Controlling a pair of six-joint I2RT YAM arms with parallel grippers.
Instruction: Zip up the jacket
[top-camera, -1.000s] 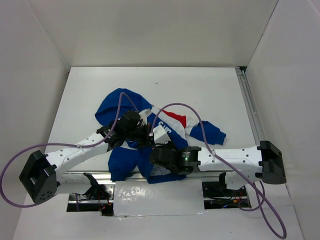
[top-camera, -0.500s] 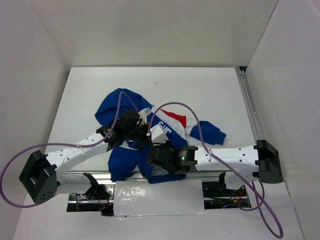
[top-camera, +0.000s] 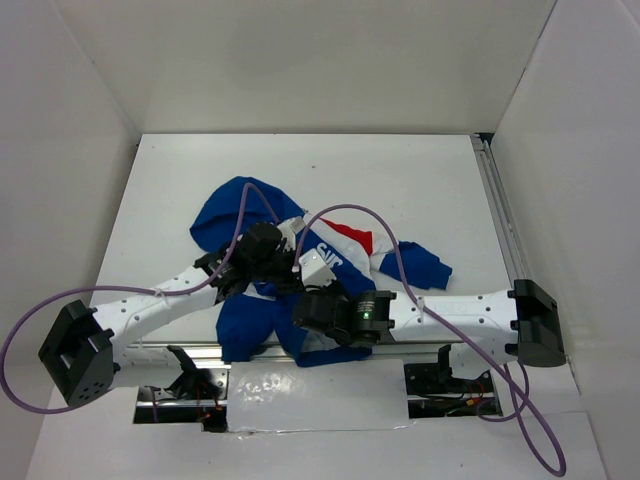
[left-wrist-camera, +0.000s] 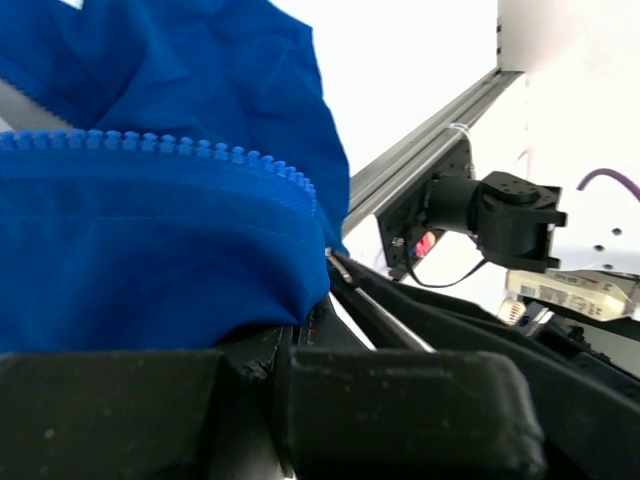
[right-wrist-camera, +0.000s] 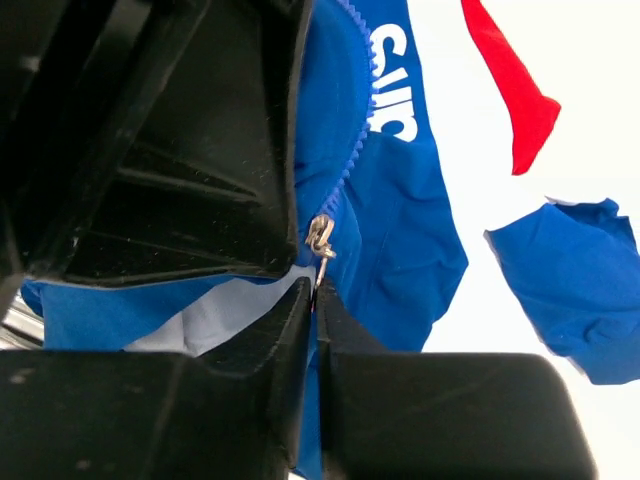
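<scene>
The royal-blue jacket (top-camera: 245, 315) lies crumpled at the table's near middle, with red and white chest panels and white lettering. My left gripper (top-camera: 285, 268) is shut on the blue fabric (left-wrist-camera: 150, 260) just under the blue zipper teeth (left-wrist-camera: 170, 148). My right gripper (top-camera: 308, 300) is shut on the metal zipper pull (right-wrist-camera: 320, 240), which hangs at the bottom of the zipper track on the jacket (right-wrist-camera: 400, 220). The two grippers sit close together over the jacket's lower front. The white inner lining (right-wrist-camera: 215, 318) shows beside the right fingers.
An aluminium rail (top-camera: 500, 215) runs along the table's right edge and another (left-wrist-camera: 420, 160) along the near edge. Purple cables (top-camera: 350, 212) loop over the jacket. White walls enclose the table on three sides.
My right arm has shifted slightly left, with its gripper staying at the zipper pull. The left arm and the jacket have barely moved.
</scene>
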